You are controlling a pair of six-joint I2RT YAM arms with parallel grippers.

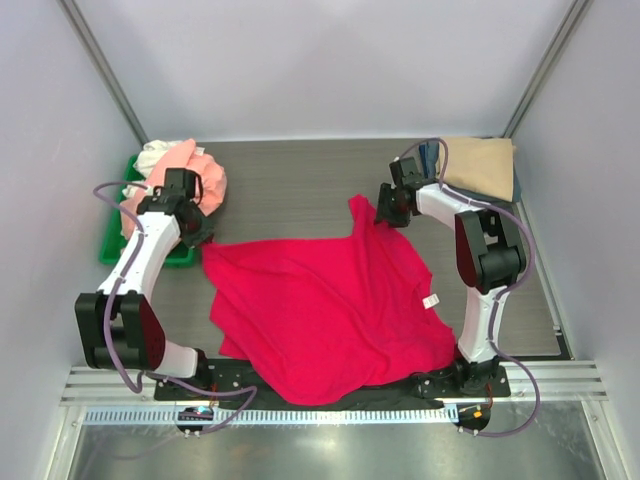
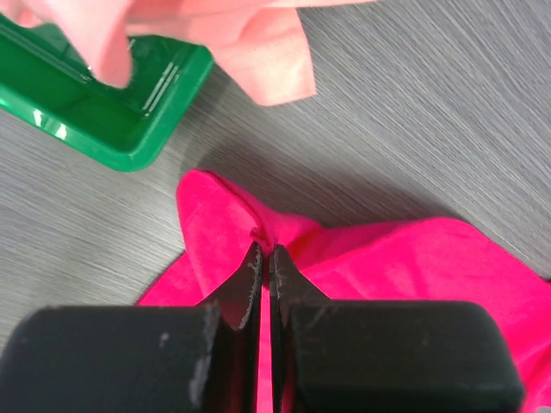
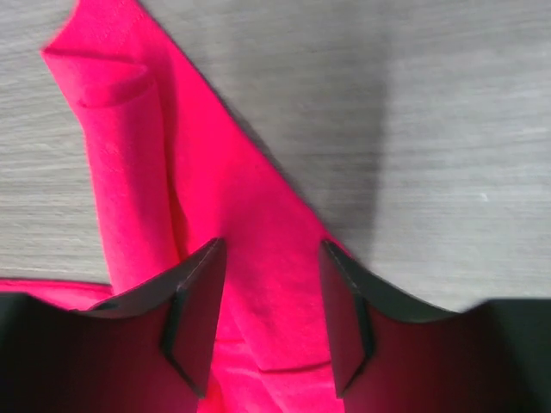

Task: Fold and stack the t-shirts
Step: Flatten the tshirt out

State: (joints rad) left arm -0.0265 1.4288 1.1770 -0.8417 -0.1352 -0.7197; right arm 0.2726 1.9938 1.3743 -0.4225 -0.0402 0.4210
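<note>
The crimson-red t-shirt (image 1: 325,310) lies spread and rumpled over the middle of the table. My left gripper (image 1: 200,236) is shut on the shirt's far left corner (image 2: 258,232), pinching a fold of red cloth. My right gripper (image 1: 388,212) is open over the shirt's far right corner (image 3: 258,258), its jaws straddling the cloth; a rolled flap (image 3: 112,172) lies beside it. A salmon-pink and white bundle of shirts (image 1: 180,170) sits at the far left. Tan and navy shirts (image 1: 480,165) lie folded at the far right.
A green plastic tray (image 1: 125,215) stands at the left under the pink bundle; its corner shows in the left wrist view (image 2: 138,129). A white label (image 1: 432,301) sticks out at the red shirt's right side. Grey tabletop (image 1: 300,175) lies behind the shirt.
</note>
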